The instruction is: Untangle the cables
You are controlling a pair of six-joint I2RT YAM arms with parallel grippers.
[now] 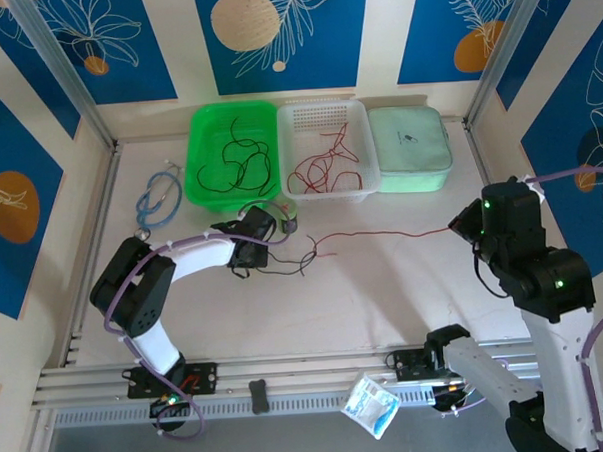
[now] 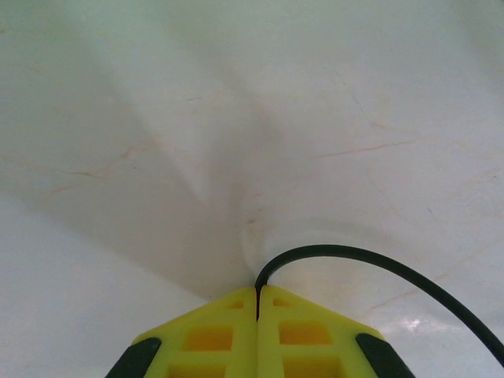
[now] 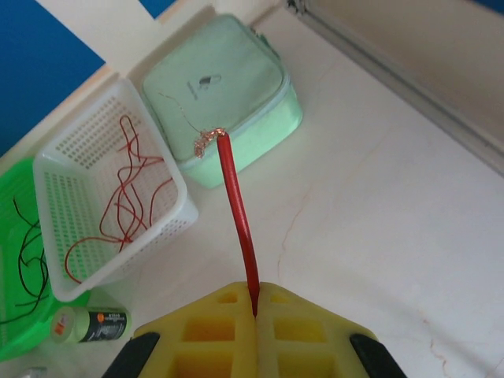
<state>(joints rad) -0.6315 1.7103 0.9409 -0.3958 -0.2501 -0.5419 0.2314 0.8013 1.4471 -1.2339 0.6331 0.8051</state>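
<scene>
Now left hand [image 2: 257,295] clamps black cable [image 2: 378,264], right hand [image 3: 253,305] red cable [image 3: 236,209]; both thin, limp, prob slippery: grip nr ends.

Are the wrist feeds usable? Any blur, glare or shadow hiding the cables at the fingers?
Left wrist: the table is blurred and shadowed ahead of the left fingers, with faint glare at lower right; the black cable is crisp. Right wrist: well lit, the red cable is sharp to its frayed tip, and the right fingers are slightly soft. Top external: even light, no glare.
</scene>
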